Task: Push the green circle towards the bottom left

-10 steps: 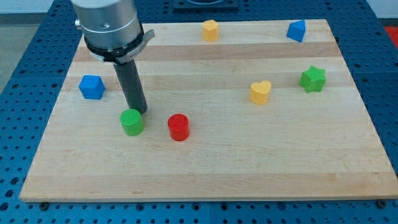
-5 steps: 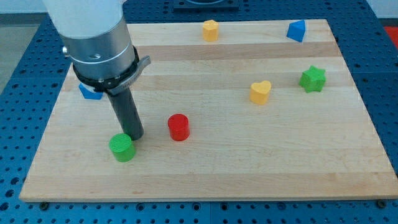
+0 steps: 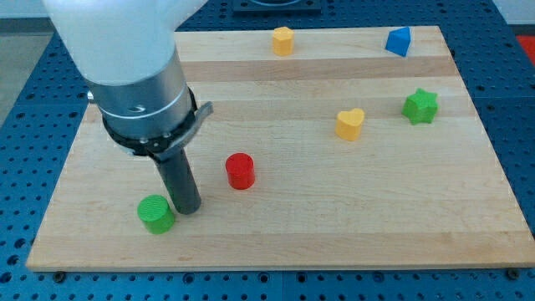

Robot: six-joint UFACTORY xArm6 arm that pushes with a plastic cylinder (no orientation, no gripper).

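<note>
The green circle (image 3: 155,214) is a short green cylinder near the bottom left of the wooden board (image 3: 334,217). My tip (image 3: 188,209) rests on the board just to the right of the green circle, touching or almost touching its upper right side. The arm's grey and white body fills the view's upper left.
A red cylinder (image 3: 240,170) stands right of my tip. A yellow heart (image 3: 350,124) and a green star (image 3: 420,106) lie at the right. A yellow block (image 3: 283,39) and a blue block (image 3: 399,40) sit along the top edge.
My tip has moved level towards the bottom of the view, pushing the green circle towards the bottom left. The arm now hides the blue cube at the left. The other blocks have not moved.
</note>
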